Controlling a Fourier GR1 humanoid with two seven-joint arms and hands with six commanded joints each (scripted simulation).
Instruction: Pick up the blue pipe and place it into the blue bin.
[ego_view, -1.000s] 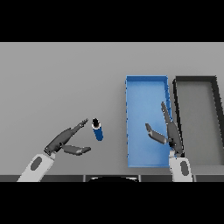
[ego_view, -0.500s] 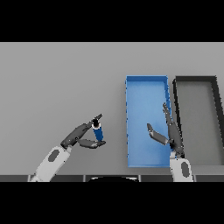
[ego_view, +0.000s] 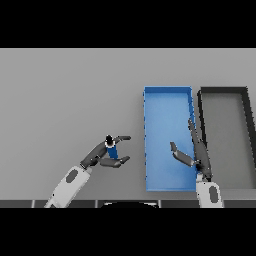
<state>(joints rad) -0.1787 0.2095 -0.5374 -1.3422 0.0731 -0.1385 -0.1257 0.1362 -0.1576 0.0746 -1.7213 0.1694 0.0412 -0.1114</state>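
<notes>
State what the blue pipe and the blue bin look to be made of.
Blue pipe: likely plastic or painted metal, an even matte blue with a dark cap; hard to settle. Blue bin: probably moulded plastic, uniform flat blue, thin straight walls, no shine.

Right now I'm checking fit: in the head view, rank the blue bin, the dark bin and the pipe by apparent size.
1-2. Blue bin and dark bin: too alike to rank.
3. Pipe, far smaller.
</notes>
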